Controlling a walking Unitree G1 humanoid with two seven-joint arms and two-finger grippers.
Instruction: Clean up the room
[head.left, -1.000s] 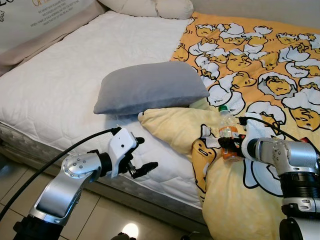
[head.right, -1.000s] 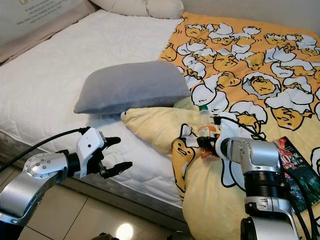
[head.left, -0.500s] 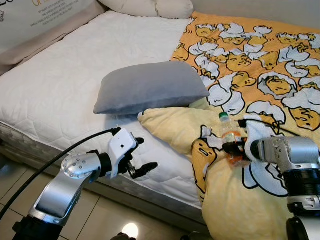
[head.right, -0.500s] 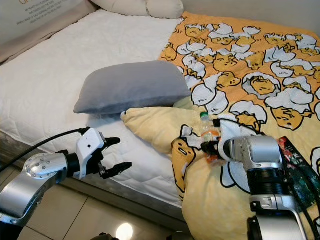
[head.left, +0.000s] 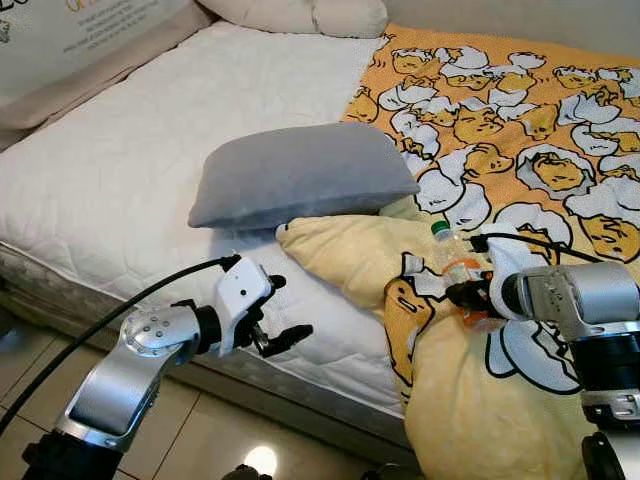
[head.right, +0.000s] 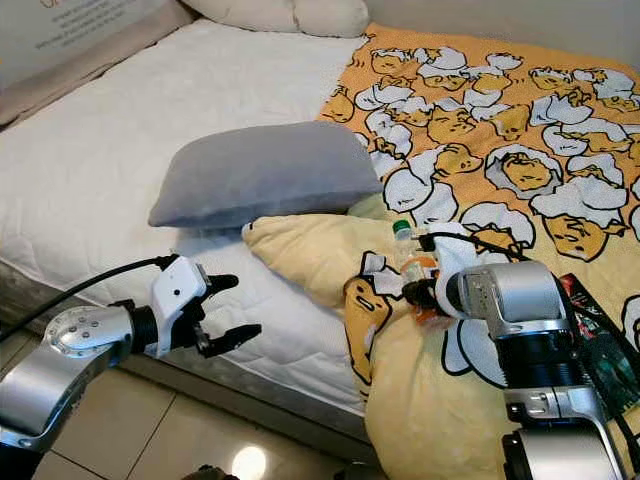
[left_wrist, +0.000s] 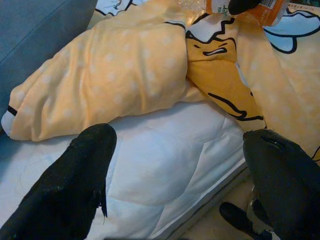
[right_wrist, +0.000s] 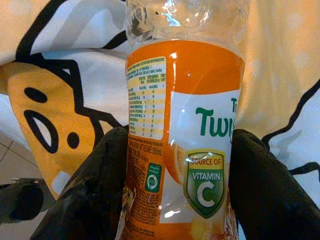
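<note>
My right gripper clamps an orange-labelled plastic bottle above the yellow cartoon blanket. My left gripper hovers spread wide beside the white mattress edge.

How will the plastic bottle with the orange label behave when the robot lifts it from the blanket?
The bottle is probably light: its clear upper part looks empty. Its thin, crinkled wall may dent under a hard squeeze. The glossy label could slip a little, though the right end effector has fingers on both sides of it.

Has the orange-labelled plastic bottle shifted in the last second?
Yes. The orange-labelled plastic bottle, in the right claw, tilted, its green cap toward the grey pillow.
</note>
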